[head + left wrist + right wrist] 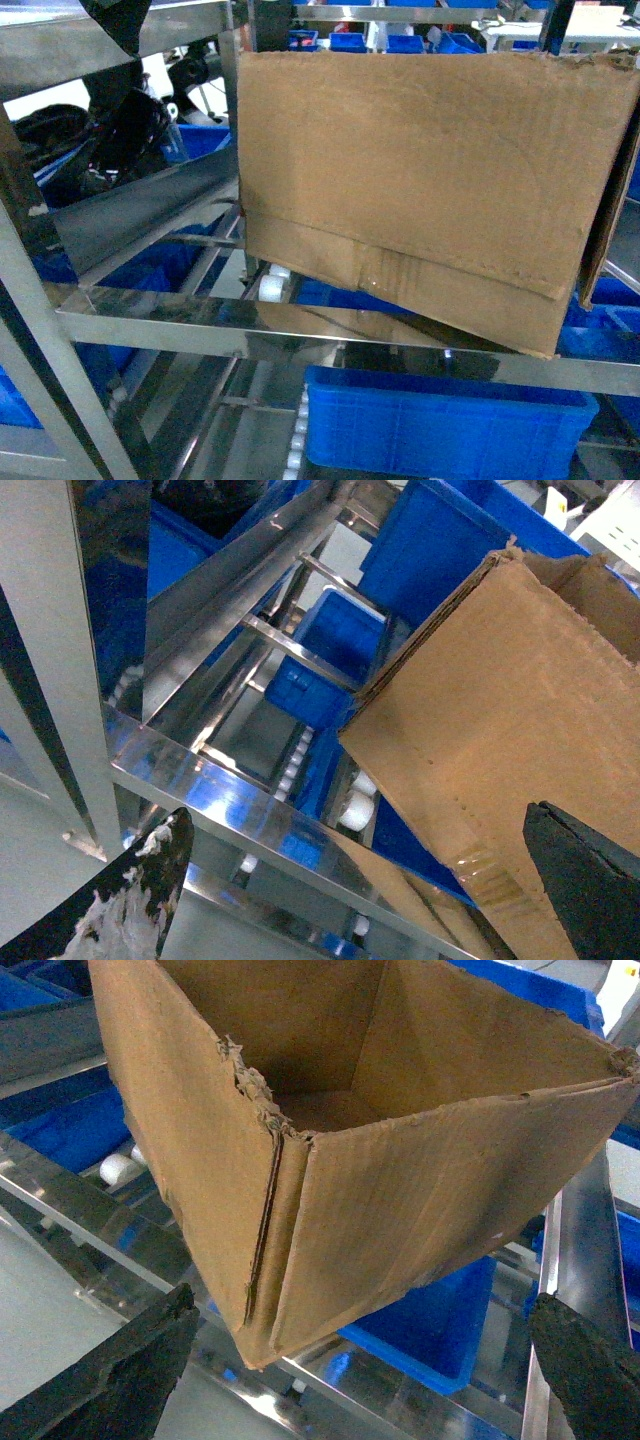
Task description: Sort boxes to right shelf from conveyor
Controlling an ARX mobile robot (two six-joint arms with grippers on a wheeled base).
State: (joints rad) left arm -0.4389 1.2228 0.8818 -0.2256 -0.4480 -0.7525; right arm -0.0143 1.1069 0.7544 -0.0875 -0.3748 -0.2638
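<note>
Brown cardboard box [420, 170] is seen tilted on the front rail of the steel shelf [150, 325], its top open. It sits between the fingers of the left hand [350, 890] and right hand [350, 1360]. Both hands are spread wide, gripping nothing. Blue bins [440, 425] are seen below.

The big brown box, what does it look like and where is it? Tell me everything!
The big brown box is corrugated cardboard, open on top and empty inside, with ragged, torn top edges. A crease line and some clear tape run near its base. It sits tilted, its bottom resting on the shiny steel shelf by the white rollers. Blue bins sit below and behind it. Neither gripper is clearly touching it; dark fingertips show only at the wrist views' edges.
</note>
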